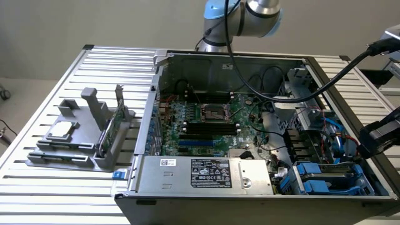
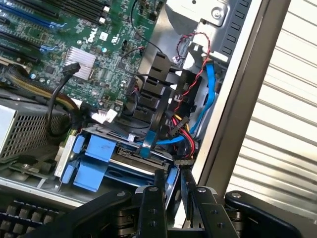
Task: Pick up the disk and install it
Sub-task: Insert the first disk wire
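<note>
Well, the disk sits low in a corner of the open case, blue rails showing, so the install looks done or close to it. The hand hovers just above, fingers partly spread, pinching something, most likely.

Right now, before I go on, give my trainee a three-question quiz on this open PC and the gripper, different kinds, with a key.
1. True or false: the computer case lies open on a slatted table.
2. The drive rails nearest the gripper are: A red, B blue, C yellow.
3. In the exterior view, what holds the green circuit card?
Key: 1 true; 2 B; 3 the grey fixture.
</note>
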### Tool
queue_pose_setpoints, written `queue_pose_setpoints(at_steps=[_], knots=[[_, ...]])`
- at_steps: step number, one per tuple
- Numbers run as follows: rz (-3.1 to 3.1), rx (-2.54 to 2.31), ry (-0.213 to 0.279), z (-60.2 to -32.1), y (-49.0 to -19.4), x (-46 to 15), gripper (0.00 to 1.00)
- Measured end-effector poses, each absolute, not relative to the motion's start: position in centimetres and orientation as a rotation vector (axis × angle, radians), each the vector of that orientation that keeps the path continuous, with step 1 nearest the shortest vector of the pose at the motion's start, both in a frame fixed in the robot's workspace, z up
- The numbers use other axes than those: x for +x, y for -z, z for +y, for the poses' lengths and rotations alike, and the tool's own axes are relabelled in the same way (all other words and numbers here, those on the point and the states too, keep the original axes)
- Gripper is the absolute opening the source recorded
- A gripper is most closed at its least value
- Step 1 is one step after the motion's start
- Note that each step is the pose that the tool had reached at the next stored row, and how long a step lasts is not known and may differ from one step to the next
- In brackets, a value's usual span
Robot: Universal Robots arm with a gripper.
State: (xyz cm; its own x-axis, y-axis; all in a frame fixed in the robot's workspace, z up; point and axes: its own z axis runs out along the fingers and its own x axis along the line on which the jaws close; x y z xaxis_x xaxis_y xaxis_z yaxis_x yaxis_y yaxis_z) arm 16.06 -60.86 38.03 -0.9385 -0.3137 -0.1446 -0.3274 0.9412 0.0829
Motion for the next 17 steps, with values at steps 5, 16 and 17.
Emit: queue_pose_setpoints(at_steps=[5,16,17], knots=[[2.980,-0.372,-0.156,-60.9,-37.6,16.1,0.28],[2.992,-0.111,-0.149,-60.9,-36.7,16.1,0.28],[2.992,-0.088,-0.150,-60.9,-36.6,16.1,0.28]])
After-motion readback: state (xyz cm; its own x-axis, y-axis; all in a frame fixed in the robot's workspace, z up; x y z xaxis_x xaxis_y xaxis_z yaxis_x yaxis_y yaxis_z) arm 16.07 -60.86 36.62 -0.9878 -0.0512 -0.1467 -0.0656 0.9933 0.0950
